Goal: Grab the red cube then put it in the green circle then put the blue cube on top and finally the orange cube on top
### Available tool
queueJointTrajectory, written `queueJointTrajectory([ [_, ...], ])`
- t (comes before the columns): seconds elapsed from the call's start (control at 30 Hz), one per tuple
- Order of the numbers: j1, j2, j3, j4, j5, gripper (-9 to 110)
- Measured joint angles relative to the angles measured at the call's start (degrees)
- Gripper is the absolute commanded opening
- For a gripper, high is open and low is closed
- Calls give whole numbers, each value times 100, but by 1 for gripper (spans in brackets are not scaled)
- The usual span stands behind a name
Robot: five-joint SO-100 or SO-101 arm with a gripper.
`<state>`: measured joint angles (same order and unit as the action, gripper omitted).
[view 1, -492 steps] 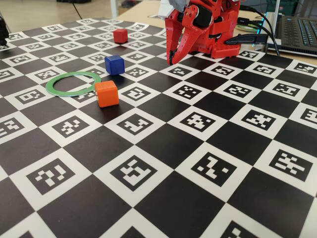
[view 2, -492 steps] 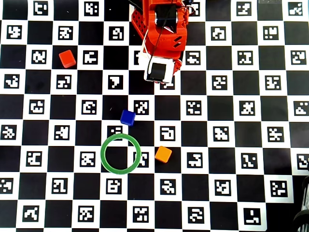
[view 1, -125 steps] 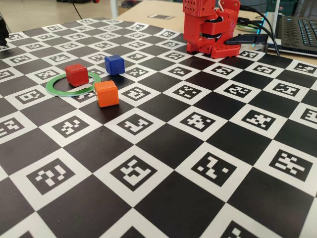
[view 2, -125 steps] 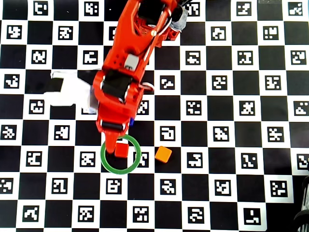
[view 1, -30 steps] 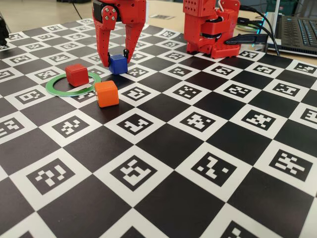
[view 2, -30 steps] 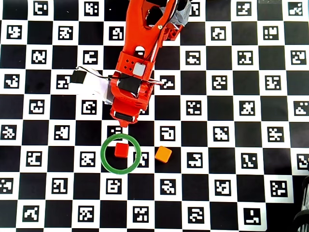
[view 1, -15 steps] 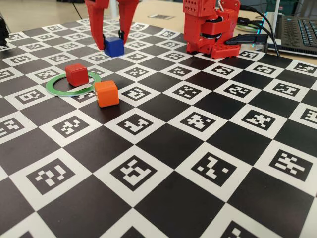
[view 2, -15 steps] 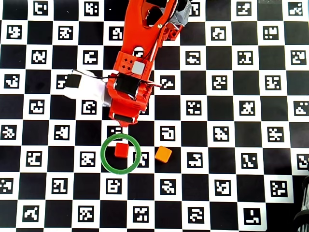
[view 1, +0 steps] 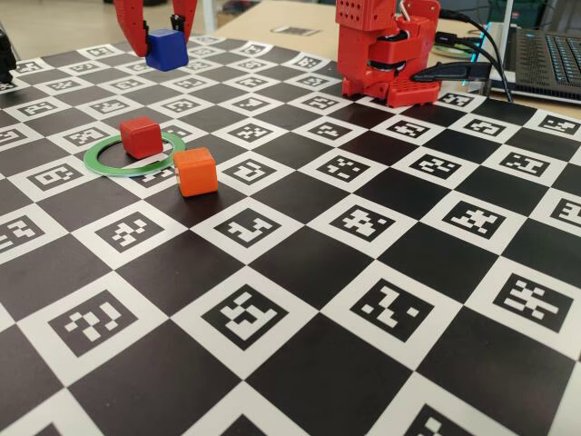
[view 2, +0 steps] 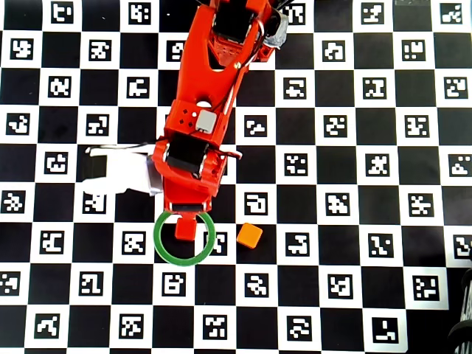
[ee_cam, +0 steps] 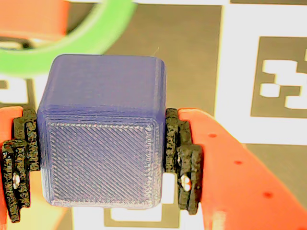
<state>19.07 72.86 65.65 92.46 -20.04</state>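
Checkered marker board (view 1: 300, 263): gripper (ee_cam: 100, 158) pinches the blue cube (ee_cam: 103, 139); should centre squarely over the red cube (view 1: 141, 136) ahead-below before lowering

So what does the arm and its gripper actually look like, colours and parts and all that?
The arm is bright red-orange printed plastic with black motor blocks set in and thin wires along the upper links. A white housing juts from the wrist. The gripper has two orange fingers with small holes, faced with ridged black pads.
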Motion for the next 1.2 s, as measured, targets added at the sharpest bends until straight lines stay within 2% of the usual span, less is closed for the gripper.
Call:
queueJointTrajectory([
  [0.67, -44, -554, -176, -984, 466, 5],
  [1.2, -44, -554, 729, -1767, 519, 5],
])
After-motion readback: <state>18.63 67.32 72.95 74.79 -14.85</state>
